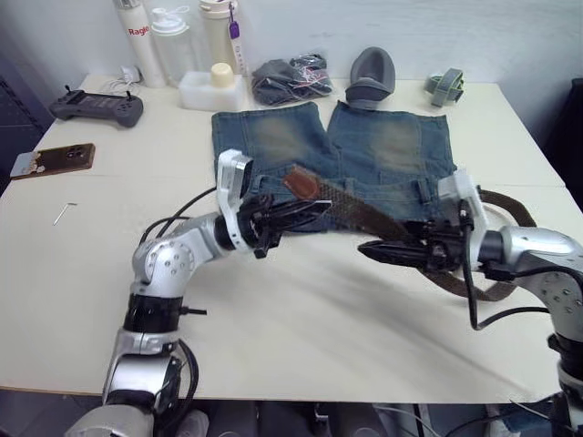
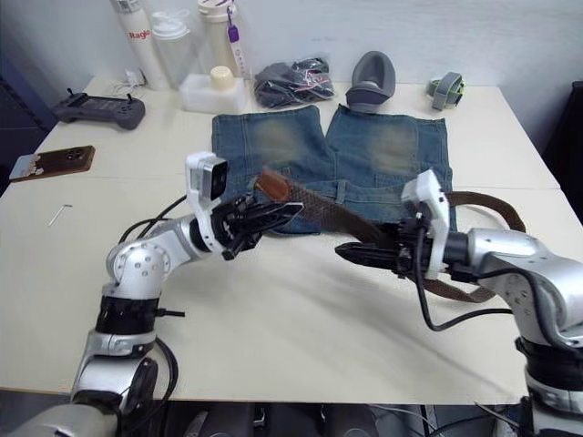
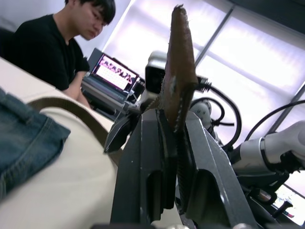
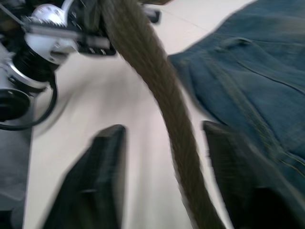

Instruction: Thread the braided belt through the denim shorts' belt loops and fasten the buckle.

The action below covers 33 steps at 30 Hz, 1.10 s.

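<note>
Left eye view: you read "Ragi" on the white bottle (image 1: 133, 36) at 11 o'clock; left gripper (image 1: 305, 211) clamps the braided belt (image 1: 364, 217), right gripper (image 4: 164, 157) spread apart.

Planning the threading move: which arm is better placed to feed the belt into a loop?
Probably left. The left gripper is shut on the belt near its tan tip, above the shorts waistband. The right gripper is open around mid-belt.
</note>
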Available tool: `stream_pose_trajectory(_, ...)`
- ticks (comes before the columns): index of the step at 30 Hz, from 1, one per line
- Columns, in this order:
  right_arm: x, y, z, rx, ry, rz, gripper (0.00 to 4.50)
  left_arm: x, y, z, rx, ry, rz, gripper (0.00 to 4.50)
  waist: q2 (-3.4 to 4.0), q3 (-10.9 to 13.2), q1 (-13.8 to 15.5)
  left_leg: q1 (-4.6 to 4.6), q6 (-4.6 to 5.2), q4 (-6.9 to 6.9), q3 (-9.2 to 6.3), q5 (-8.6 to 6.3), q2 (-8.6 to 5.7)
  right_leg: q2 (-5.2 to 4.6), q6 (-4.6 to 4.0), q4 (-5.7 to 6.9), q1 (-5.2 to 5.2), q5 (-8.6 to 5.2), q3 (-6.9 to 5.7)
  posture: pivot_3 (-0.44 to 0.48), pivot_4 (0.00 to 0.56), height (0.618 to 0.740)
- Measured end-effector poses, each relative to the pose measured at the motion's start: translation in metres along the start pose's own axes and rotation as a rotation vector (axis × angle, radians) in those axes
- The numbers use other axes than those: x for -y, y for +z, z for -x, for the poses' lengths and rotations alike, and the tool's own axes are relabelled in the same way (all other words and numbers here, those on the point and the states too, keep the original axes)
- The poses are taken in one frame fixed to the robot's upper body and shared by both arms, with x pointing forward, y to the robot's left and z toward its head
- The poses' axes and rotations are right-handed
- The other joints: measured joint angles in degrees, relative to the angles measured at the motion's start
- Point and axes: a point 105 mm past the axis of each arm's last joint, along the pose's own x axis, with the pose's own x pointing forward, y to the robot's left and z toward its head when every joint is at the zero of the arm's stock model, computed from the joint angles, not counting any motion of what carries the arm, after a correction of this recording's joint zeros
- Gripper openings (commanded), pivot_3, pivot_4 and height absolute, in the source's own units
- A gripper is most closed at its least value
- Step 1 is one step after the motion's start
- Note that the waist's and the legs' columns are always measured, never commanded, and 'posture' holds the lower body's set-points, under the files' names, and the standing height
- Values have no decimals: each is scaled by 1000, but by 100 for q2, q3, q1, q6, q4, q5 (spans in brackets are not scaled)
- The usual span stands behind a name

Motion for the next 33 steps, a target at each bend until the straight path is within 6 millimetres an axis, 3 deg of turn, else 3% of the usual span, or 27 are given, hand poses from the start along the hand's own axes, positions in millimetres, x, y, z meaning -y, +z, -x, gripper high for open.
stream_pose_trajectory(1,6,10,10,49,-58,-5,4434,-3,2,-6,1,-5,1,0,0,0,0,-1,0,4,0,0,-1,-1,1,2,0,0,0,0,150,656)
stream_pose_trajectory(4,19,39,52,228,-230,-21,4434,-14,4,-20,6,27,-2,0,1,0,2,-5,2,13,0,-1,0,-1,5,8,0,-3,0,0,150,656)
stream_pose_trajectory(5,18,40,67,285,-277,-51,4434,-21,4,-25,20,63,19,0,-4,-3,6,-6,11,15,-3,-6,2,1,7,11,1,-6,-1,0,150,656)
stream_pose_trajectory(7,11,26,83,375,-340,-140,4434,-32,5,-30,46,132,69,0,-5,-5,4,-14,17,21,-6,-9,2,4,15,23,0,-15,2,0,150,656)
stream_pose_trajectory(9,-2,0,84,463,-370,-276,4434,-34,7,-37,66,152,111,0,-2,-7,-10,-31,22,39,-10,-12,1,7,20,35,-7,-28,7,0,150,656)
stream_pose_trajectory(11,-21,-21,79,554,-377,-422,4434,-32,10,-47,68,144,140,0,35,-28,-44,-52,15,63,-6,-17,-1,6,28,59,-28,-35,13,0,150,656)
stream_pose_trajectory(15,-52,-29,50,636,-304,-551,4434,-23,11,-63,39,92,177,0,56,-43,-173,-50,10,72,3,-22,-5,15,33,70,-16,-38,26,0,150,656)
stream_pose_trajectory(18,-44,-42,15,626,-342,-593,4434,-14,7,-65,-20,59,185,0,55,-43,-203,-4,3,58,9,-25,-6,26,30,71,-10,-39,48,0,150,656)
stream_pose_trajectory(21,-34,-30,-9,747,-313,-620,4434,-5,6,-59,-79,43,181,0,59,-46,-169,-6,-14,63,9,-27,-4,26,23,83,-15,-56,48,0,150,656)
stream_pose_trajectory(28,-36,-2,-11,965,-219,-603,4434,-14,1,-43,-85,126,194,0,59,-46,-23,-19,-28,95,9,-44,-5,9,37,91,-13,-75,38,0,150,656)
stream_pose_trajectory(33,-41,1,-12,955,-175,-590,4434,-18,1,-41,-65,159,170,0,59,-46,-17,-25,-20,118,10,-56,-5,5,38,94,-10,-76,33,0,150,656)
